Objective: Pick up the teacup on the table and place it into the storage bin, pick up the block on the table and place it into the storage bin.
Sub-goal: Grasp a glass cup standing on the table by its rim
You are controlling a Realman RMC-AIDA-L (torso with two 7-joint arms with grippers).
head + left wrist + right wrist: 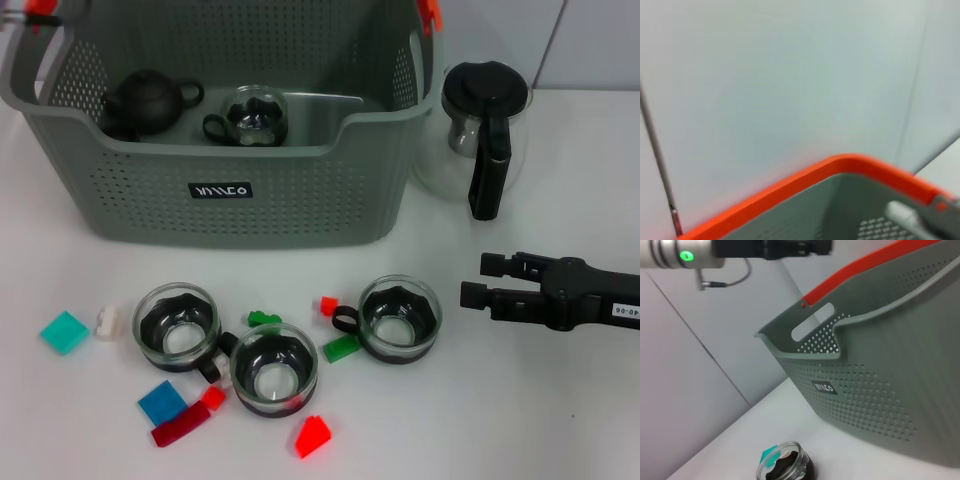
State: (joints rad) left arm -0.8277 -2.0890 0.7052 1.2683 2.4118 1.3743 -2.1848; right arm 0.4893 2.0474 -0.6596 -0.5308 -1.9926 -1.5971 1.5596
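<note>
Right gripper (478, 281), black, fingers parted, empty, hovers beside the rightmost black-based glass teacup (400, 318). Grey perforated plastic storage bin (300, 195) holds one teacup (255, 115). Left gripper unseen.

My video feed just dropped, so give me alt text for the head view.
The grey storage bin stands at the back with a teacup and a dark teapot inside. Three teacups and scattered blocks lie on the white table; the right gripper, open, hovers right of them.
</note>
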